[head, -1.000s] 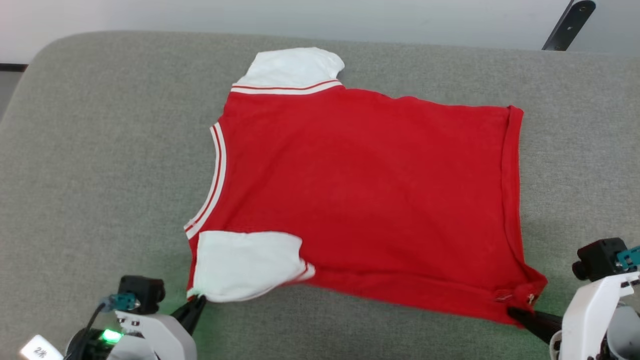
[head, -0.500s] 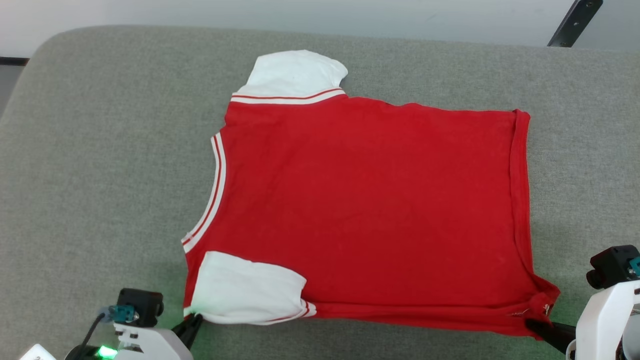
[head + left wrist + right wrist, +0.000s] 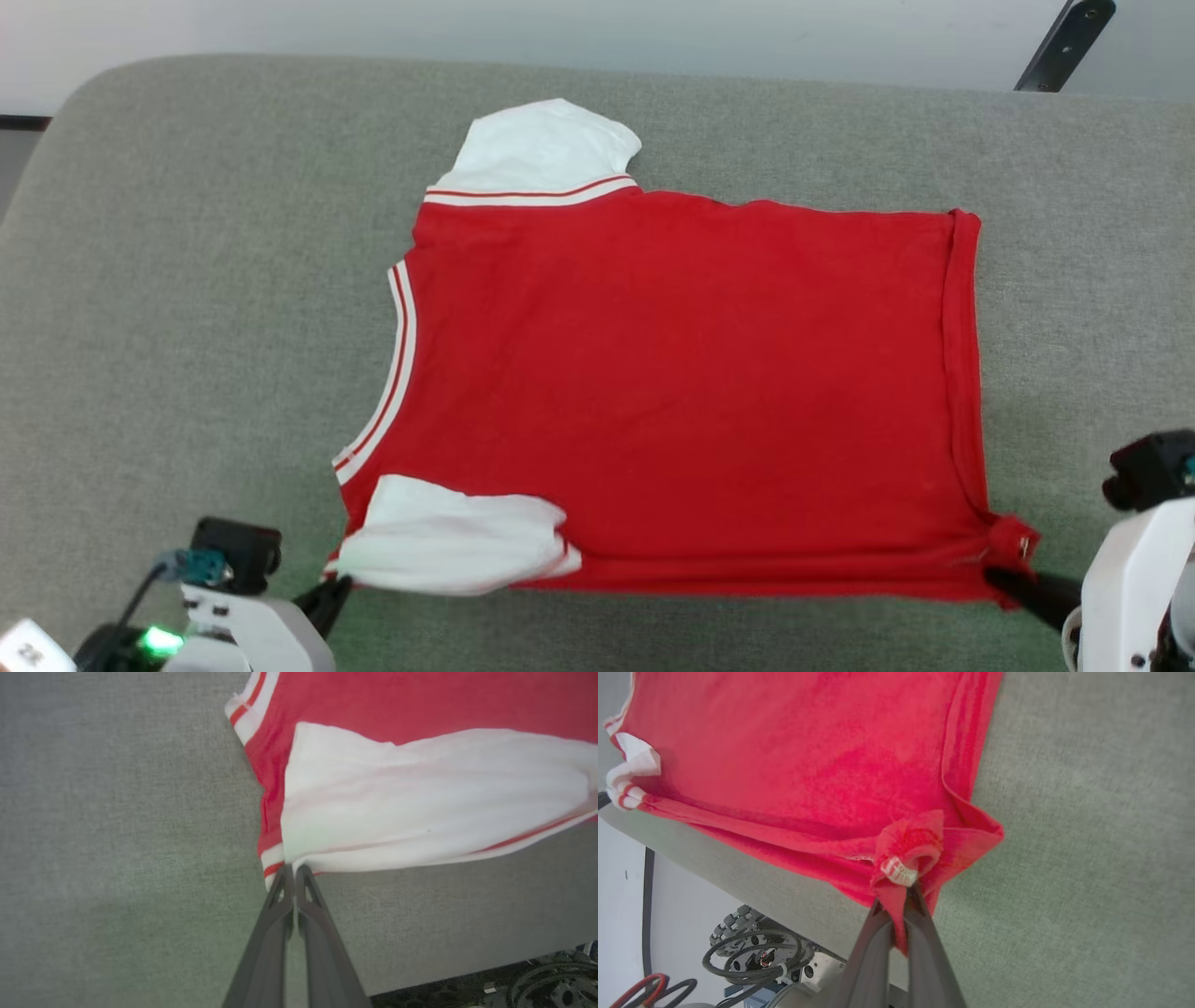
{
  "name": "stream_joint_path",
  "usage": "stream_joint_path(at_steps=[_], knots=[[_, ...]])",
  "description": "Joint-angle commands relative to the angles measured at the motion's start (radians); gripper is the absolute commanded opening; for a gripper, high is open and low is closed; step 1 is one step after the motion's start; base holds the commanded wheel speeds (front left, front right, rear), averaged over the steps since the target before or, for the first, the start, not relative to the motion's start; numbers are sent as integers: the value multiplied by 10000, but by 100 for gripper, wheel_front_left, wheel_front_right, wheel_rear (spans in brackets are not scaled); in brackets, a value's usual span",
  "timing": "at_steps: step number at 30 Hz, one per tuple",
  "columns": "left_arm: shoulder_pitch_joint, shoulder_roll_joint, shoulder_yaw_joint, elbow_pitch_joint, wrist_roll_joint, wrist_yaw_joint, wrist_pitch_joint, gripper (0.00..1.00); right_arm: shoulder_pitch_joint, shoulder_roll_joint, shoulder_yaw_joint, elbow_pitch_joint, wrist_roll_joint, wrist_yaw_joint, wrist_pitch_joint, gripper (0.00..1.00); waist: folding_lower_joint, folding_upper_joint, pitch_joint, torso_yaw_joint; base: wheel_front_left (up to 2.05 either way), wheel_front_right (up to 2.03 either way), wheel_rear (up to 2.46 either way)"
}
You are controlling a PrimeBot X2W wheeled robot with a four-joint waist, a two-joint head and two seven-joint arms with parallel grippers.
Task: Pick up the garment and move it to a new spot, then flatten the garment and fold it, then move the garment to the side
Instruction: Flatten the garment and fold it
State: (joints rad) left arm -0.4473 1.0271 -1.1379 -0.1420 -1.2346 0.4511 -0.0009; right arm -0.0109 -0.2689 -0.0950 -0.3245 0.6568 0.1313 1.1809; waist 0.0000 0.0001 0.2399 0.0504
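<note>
Wide open grey tabletop [image 3: 187,280] left of the garment [image 3: 672,392], narrower bare strips beyond it and to its right. The garment fills the middle, and a dark strut [image 3: 1064,45] stands past the far right corner.

The bench [image 3: 187,280] is padded and covered in grey woven fabric, with a rounded far left corner. One thing lies on it: the garment [image 3: 672,373], a red jersey spread flat, plain red side up. Its striped neckline faces the bench's left end and its hem the right end. The far sleeve [image 3: 541,140], white, points toward the far edge. The near sleeve [image 3: 457,537], also white, is folded onto the red body, close to the near edge. The near hem corner [image 3: 1013,546] is bunched into a small knot, beside the near edge.
</note>
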Motion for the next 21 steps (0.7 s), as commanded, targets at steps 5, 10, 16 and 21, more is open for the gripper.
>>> stream_joint_path(at_steps=[5, 10, 16, 21], knots=[[-636, 578, 127, -380, 382, 151, 428, 0, -782, -194, -112, -104, -281, -11, -22, 0, 0, -1, 55, -96, 0, 0, 0], [-1657, 886, 276, -489, 879, -203, 1113, 0, -1865, -390, 116, 278, -705, -11, -228, 0, 0, -1, 205, -203, 0, 0, 0], [-3176, 522, 431, 223, 1279, -1314, 2084, 0, -3395, -479, 756, 1275, -986, -11, -557, 0, 0, -1, 512, -354, 0, 0, 0], [-4245, -48, 456, 1382, 1356, -2370, 2812, 0, -4638, -557, 1504, 2283, -1102, -11, -755, 0, 0, -1, 795, -532, 0, 0, 0]])
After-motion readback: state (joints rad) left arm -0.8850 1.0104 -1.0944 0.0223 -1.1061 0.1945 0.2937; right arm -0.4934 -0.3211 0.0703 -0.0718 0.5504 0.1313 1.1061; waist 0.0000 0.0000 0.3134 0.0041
